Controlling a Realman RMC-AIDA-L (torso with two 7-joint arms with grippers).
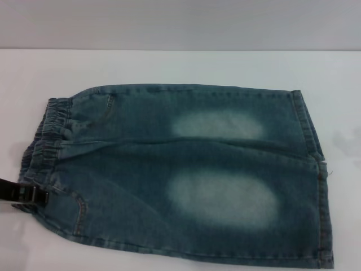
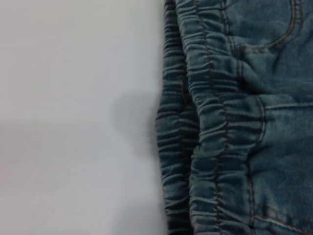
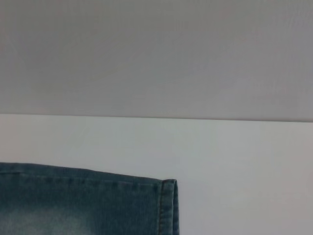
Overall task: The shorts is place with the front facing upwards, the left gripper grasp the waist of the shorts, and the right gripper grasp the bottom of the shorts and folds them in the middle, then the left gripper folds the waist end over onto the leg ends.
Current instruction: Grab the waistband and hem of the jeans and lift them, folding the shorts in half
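Here, left to right:
Left pincer (image 1: 35,194): low at the table's left edge, its black tip at the near end of the waistband; whether it is open or closed I cannot tell.
Waistband (image 1: 48,135): ruched, at the left end of the shorts.
Shorts (image 1: 186,169): lying flat on the white table (image 1: 169,65), two pale oval patches up.
Leg hems (image 1: 316,169): straight stitched edge at the right end.
Right pincer: out of sight in every view.
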